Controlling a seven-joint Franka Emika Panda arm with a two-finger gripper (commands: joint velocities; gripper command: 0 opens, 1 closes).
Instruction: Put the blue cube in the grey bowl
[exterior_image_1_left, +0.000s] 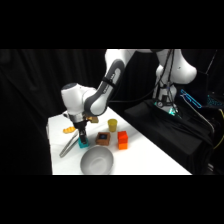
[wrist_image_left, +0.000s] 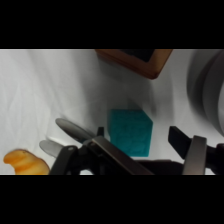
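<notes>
The fingers (wrist_image_left: 187, 150) straddle the blue cube (wrist_image_left: 130, 132) in the wrist view: one dark finger stands just beside the cube's right face with a strip of white surface (wrist_image_left: 50, 85) showing between them, and the other side of the linkage sits against its lower left, so the fingers are spread wider than the cube and have hold of nothing. The cube sits flat on the surface between them. In the side view the gripper (exterior_image_1_left: 81, 141) is low over the cube (exterior_image_1_left: 82, 145), which peeks out teal at its tips.

From the cube outward: metal tongs (wrist_image_left: 70, 131) lie just beside its left, partly under the linkage, and may be touching the left finger, though the view is too soft there to be sure. Beyond the tongs sits an orange lump (wrist_image_left: 20, 161). Behind the cube stands the brown block (wrist_image_left: 135, 61) with its dark top patch, close but apart. To the cube's right curves the rim of the grey bowl (wrist_image_left: 207, 90), near at hand; from the side the bowl (exterior_image_1_left: 97, 161) lies just in front of the cube.

The step in hand looks like the approach, with the grasp still to come. The next move calls for lowering the rest of the way and closing squarely on the cube's two side faces without catching the tongs, then a lift high enough to clear the bowl's rim before the short carry over it
</notes>
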